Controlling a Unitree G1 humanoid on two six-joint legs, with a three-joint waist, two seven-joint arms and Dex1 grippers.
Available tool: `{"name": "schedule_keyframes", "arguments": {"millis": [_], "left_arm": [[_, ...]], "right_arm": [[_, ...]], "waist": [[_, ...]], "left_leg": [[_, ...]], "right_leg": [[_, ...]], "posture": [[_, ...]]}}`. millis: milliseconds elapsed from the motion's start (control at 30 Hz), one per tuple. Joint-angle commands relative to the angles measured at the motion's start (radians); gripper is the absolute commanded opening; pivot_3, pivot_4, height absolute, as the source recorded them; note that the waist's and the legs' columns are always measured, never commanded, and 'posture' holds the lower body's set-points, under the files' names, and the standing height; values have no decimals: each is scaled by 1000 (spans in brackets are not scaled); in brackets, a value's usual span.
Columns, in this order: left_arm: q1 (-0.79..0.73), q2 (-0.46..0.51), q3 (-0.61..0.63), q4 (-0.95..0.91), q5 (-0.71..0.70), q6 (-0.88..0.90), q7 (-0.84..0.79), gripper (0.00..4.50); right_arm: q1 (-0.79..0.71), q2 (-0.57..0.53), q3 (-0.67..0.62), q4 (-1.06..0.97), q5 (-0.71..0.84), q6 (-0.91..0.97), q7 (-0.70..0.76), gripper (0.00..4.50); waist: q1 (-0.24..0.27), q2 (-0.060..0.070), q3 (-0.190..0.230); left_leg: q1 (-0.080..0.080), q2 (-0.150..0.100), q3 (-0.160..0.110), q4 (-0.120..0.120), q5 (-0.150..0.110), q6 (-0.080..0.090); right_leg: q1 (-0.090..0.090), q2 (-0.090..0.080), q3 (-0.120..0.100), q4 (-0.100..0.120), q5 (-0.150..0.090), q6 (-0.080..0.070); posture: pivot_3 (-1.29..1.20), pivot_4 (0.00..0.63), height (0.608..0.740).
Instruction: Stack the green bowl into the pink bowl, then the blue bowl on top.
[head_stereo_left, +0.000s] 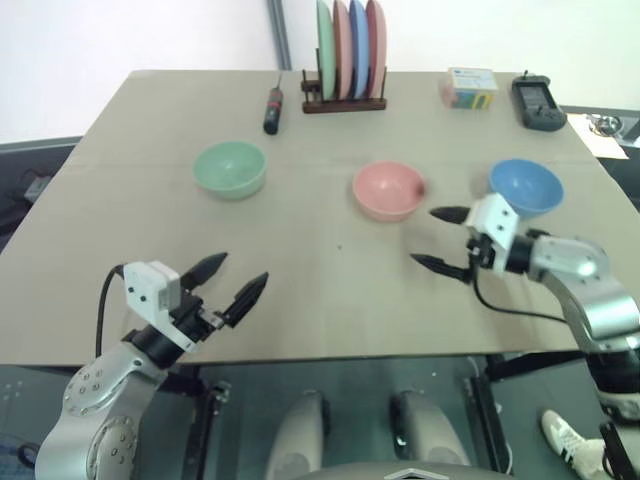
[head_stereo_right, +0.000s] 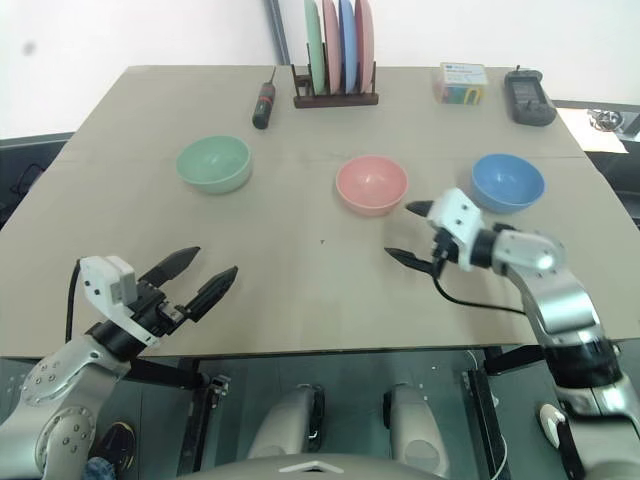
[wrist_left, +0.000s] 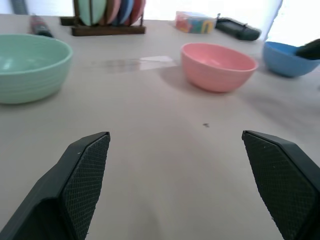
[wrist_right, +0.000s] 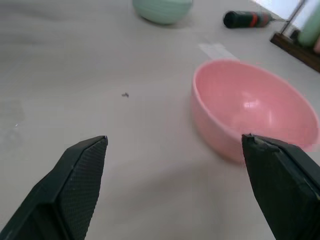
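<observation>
Three small bowls stand in a row across the table: the green bowl on the left, the pink bowl in the middle, the blue bowl on the right. My right gripper hangs open just in front of the pink bowl, between it and the blue bowl, pointing left; its wrist view has the pink bowl close ahead. Near the table's front left edge my left gripper is open and empty, aimed toward the bowls, well short of the green bowl.
A wooden rack of upright plates stands at the back centre. A screwdriver lies left of it. A small colourful box and a black device sit at the back right. Bare tabletop stretches in front of the bowls.
</observation>
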Motion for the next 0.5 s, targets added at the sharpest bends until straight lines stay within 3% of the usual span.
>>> {"name": "schedule_keyframes", "arguments": {"millis": [33,300,433,500], "left_arm": [[14,1,0,-56,-51,-24,-36,4500],[94,-25,-10,-117,-57,-62,-40,4500],[120,-37,-14,-121,-35,-85,-35,4500],[125,-42,-16,-125,-25,-96,-25,4500]], "right_arm": [[-137,36,68,161,-82,-58,21,4486],[-378,144,214,626,-270,-223,64,4486],[-510,234,278,878,-383,-315,5,4486],[-553,268,278,965,-404,-363,-9,3947]], "waist": [[-1,-1,0],[-4,0,0],[-11,0,0],[-10,0,0]], "left_leg": [[0,0,0,0,0,0],[-1,0,0,-1,0,0],[1,0,0,-2,0,0],[1,0,0,-2,0,0]], "right_leg": [[0,0,0,0,0,0],[0,0,0,-1,0,-1],[0,0,0,0,0,-1],[0,0,0,0,0,-1]], "posture": [[0,150,740],[0,150,740],[0,150,740],[0,150,740]]}}
